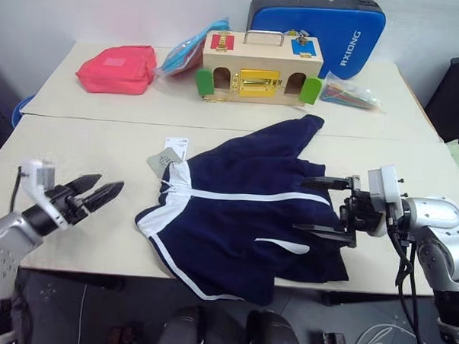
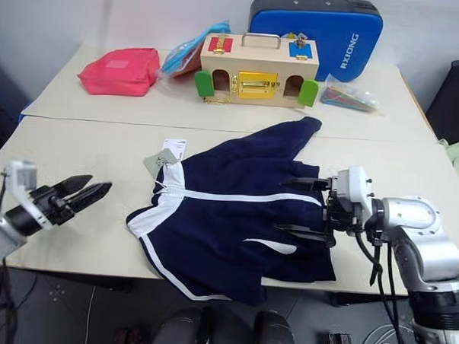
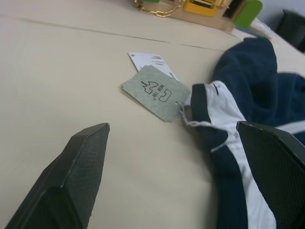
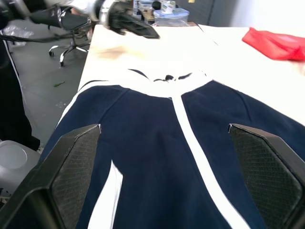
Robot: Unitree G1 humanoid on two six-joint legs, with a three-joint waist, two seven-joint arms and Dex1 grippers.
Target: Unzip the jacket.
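Wooden box [image 1: 261, 69], red pouch [image 1: 117, 68], blue case [image 1: 319, 27] sit behind jacket [image 1: 243, 211].

The navy jacket [image 1: 243, 211] lies on the table [image 1: 85, 158] between both open end effectors, left [image 1: 99, 191] and right [image 1: 325, 208].

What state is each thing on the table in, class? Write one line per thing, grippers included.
jacket: lying flat, crumpled, front zipper closed
hang tags: attached at the collar, lying on the table
left gripper: open, empty, beside the jacket
right gripper: open, empty, over the jacket
wooden box: upright, gold latch shut
red pouch: closed
blue case: closed, standing on edge
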